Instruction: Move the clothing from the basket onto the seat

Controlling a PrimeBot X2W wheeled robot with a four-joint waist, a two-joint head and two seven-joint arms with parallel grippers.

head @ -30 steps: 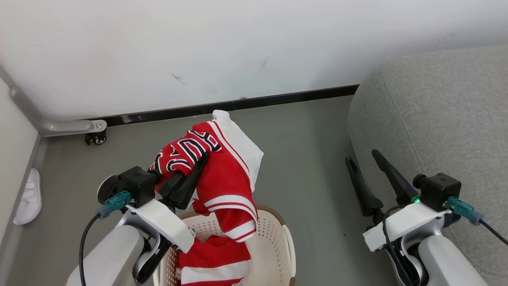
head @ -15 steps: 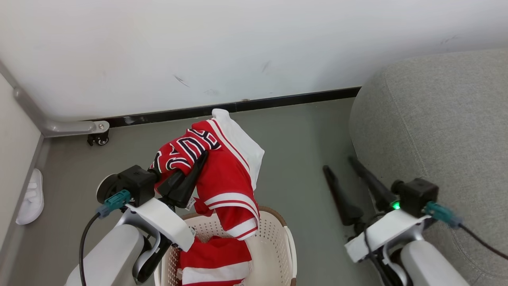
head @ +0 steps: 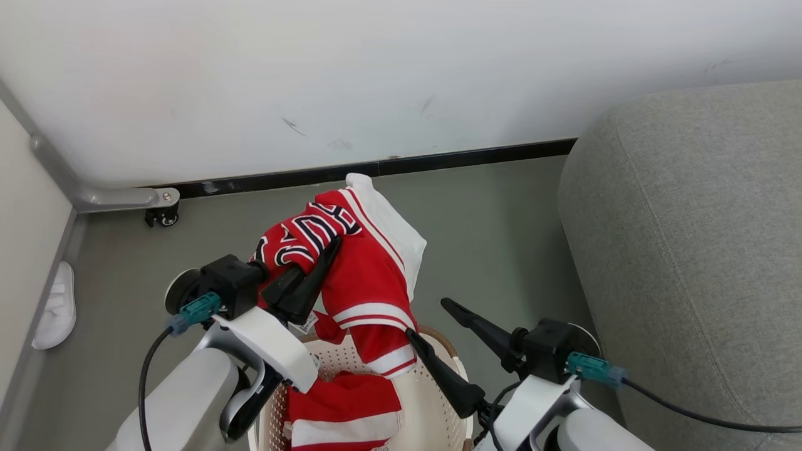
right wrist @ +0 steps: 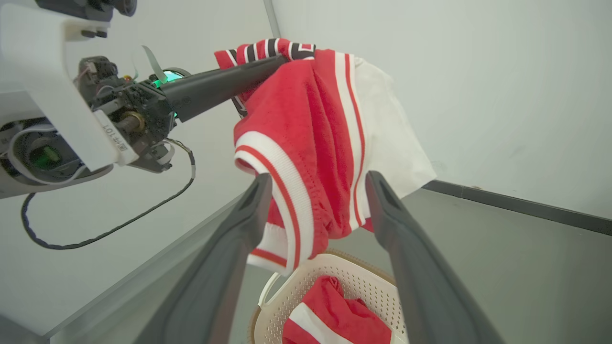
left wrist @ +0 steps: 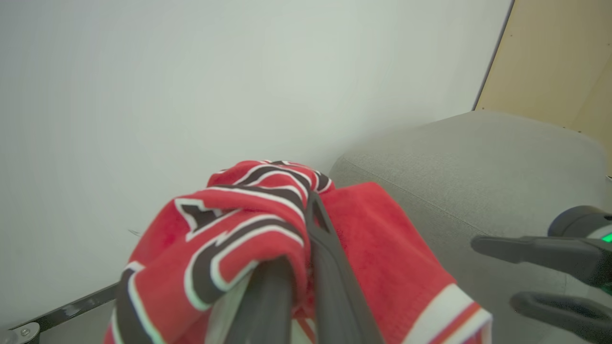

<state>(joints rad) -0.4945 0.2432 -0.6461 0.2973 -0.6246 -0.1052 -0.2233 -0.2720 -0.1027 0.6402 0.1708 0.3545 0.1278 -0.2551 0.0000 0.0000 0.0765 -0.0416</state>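
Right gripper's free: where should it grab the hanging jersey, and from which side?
Grip the jersey's striped hem, dangling free above the basket, coming level from the robot's right. The left gripper pins the top, and the open right gripper faces that hem.

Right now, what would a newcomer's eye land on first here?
The red jersey dangling from the left end effector, shut on it above the basket. Next, the open right end effector angled toward that cloth, red shorts lying in the basket, and the big grey seat at right.
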